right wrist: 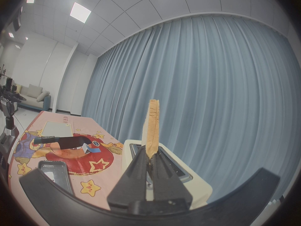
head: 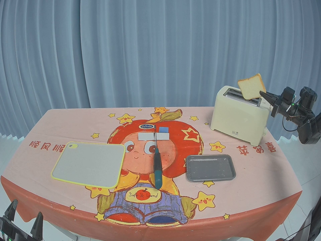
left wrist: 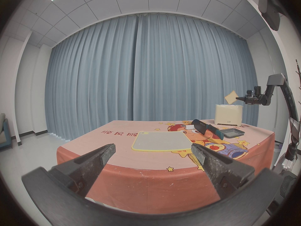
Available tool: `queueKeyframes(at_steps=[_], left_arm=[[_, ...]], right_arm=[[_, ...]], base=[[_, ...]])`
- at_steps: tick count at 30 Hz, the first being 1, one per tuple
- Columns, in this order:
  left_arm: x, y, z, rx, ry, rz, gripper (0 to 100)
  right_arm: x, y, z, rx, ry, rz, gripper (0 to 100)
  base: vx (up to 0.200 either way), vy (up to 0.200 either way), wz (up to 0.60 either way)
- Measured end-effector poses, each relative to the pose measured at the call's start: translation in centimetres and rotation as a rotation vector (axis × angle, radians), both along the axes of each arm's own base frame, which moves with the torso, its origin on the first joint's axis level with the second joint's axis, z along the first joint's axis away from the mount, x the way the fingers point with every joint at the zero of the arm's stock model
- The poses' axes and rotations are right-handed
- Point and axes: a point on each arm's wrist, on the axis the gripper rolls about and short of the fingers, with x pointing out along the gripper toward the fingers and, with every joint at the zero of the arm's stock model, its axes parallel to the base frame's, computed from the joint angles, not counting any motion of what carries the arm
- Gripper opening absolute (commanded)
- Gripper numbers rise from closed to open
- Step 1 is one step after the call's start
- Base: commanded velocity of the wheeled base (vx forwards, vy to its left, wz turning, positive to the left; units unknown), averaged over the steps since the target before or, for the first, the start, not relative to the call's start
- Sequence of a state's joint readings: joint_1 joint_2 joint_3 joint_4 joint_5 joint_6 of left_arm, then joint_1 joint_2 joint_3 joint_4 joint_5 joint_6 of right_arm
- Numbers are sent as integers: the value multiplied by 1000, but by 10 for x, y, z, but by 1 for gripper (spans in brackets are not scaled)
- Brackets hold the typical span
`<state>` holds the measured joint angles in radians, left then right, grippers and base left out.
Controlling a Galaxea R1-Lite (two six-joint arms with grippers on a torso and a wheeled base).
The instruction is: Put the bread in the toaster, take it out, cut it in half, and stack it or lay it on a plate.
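1. Left hand [left wrist: 152, 148] hangs open, its fingers spread, off the near edge of the cartoon-printed pink surface [head: 67, 124], far left of the cream two-slot toaster [head: 239, 117].
2. Green-rimmed white cutting board [head: 88, 164], teal-handled knife [head: 157, 171] and grey metal tray [head: 210, 168] lie left of the toaster, in that order.
3. Right hand [head: 262, 93], the one nearer the toaster, pinches the pale square bread slice [head: 252, 86] by its lower edge. The slice is tilted just above the toaster's slots, and its flat face seems to run along them.
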<state>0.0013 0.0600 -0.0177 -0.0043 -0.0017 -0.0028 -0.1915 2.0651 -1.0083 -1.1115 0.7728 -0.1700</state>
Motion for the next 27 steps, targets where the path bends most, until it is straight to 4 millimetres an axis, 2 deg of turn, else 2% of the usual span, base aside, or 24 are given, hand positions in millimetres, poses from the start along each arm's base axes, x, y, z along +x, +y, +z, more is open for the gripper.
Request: queueKeyframes(at_steps=[11, 27], left_arm=[[0, 0, 0, 0, 0, 0, 100], [0, 0, 0, 0, 0, 0, 100]], right_arm=[[-1, -8, -6, 0, 15, -19, 0], [-6, -7, -13, 5, 42, -17, 0]], base=[[0, 0, 0], [0, 0, 0]])
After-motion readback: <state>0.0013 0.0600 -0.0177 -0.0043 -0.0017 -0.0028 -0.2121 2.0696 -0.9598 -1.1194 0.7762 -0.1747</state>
